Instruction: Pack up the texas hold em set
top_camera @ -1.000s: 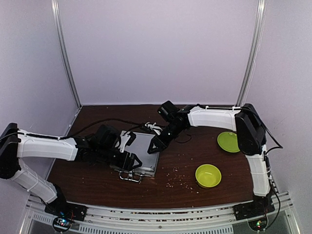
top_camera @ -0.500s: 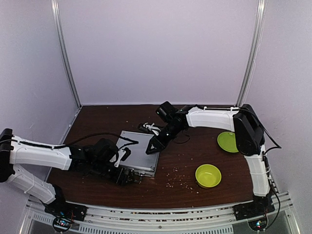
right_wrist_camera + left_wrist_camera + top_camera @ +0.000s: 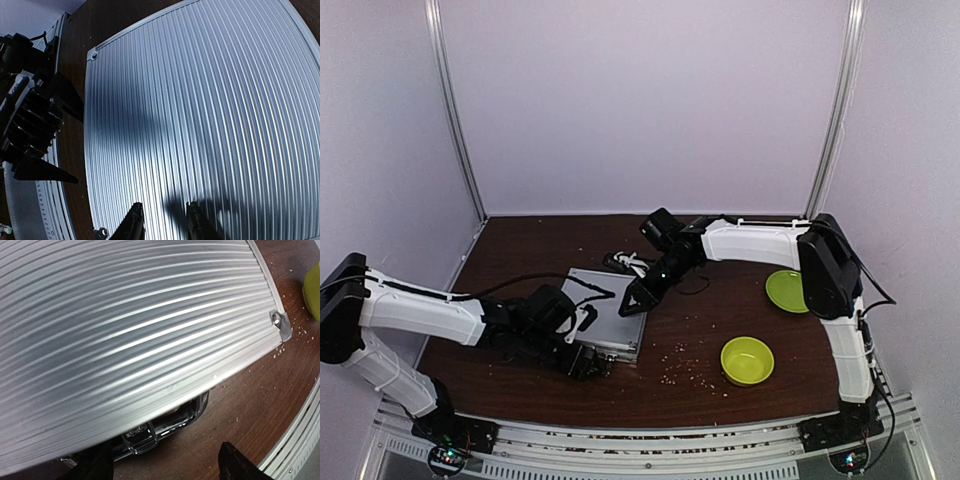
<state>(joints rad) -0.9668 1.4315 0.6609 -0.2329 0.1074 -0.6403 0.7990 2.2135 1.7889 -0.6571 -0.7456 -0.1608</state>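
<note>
The silver ribbed aluminium case [image 3: 605, 312] lies shut and flat on the brown table. It fills the left wrist view [image 3: 125, 315] and the right wrist view [image 3: 200, 100]. Its metal handle [image 3: 167, 422] sticks out at the front edge. My left gripper [image 3: 586, 358] is open and low at that front edge, with its fingers either side of the handle and not touching it [image 3: 167, 467]. My right gripper [image 3: 632, 300] is over the lid's right part, its fingers a little apart and empty [image 3: 162, 225]. Chips, buttons and cards are out of view.
A lime-green bowl [image 3: 747, 360] stands front right and a lime-green plate [image 3: 788, 290] sits further right. Small crumbs [image 3: 685, 370] lie between case and bowl.
My left gripper has moved off the lid's near side, down to the front edge by the handle. The right gripper and the case have hardly moved.
</note>
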